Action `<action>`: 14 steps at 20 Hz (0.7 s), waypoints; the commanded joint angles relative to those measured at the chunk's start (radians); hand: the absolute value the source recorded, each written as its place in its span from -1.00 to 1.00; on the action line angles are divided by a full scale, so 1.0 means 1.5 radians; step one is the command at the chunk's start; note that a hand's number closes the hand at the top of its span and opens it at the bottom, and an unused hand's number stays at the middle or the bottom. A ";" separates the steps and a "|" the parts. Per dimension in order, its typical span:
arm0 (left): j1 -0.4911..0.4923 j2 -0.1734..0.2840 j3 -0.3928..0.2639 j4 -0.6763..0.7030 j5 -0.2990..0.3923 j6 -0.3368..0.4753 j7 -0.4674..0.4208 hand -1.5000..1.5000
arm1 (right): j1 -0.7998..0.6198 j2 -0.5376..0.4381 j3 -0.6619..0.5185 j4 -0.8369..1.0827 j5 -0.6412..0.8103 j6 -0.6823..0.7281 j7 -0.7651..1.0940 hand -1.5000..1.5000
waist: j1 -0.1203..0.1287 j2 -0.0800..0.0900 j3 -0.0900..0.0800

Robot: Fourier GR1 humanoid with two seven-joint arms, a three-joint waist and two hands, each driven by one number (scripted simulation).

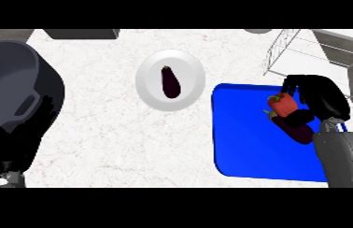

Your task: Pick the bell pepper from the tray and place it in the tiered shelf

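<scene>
the robot's right hand, black and curled, sits at the right of the frame over the flat bright blue tray, its fingers wrapped around the small red bell pepper. the pepper shows at the tray's upper right part, just left of the palm, and whether it rests on the tray or is lifted off it is hard to tell from this steep angle. a dark purple rounded vegetable, probably an eggplant, lies on the tray just below the pepper, partly under the hand. the grey wire tiered shelf stands at the upper right. left of the tray, near the upper middle, a round white plate holds a dark purple eggplant. the left hand fills the left edge as a large dark shape; i cannot tell how its fingers are set.
</scene>
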 commanded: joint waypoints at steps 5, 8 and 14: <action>0.029 0.006 0.016 -0.007 0.003 -0.015 -0.013 0.00 | 0.038 0.028 -0.089 -0.222 -0.140 0.119 0.083 1.00 | -0.006 -0.002 0.000; 0.008 -0.013 0.010 0.005 -0.008 0.009 -0.008 0.00 | 0.051 0.009 -0.179 -0.298 -0.241 0.189 0.103 1.00 | -0.015 -0.003 0.000; -0.009 0.005 0.026 0.037 0.000 -0.013 -0.017 0.00 | -0.034 0.006 -0.282 -0.466 -0.390 0.309 0.285 1.00 | -0.015 -0.003 -0.001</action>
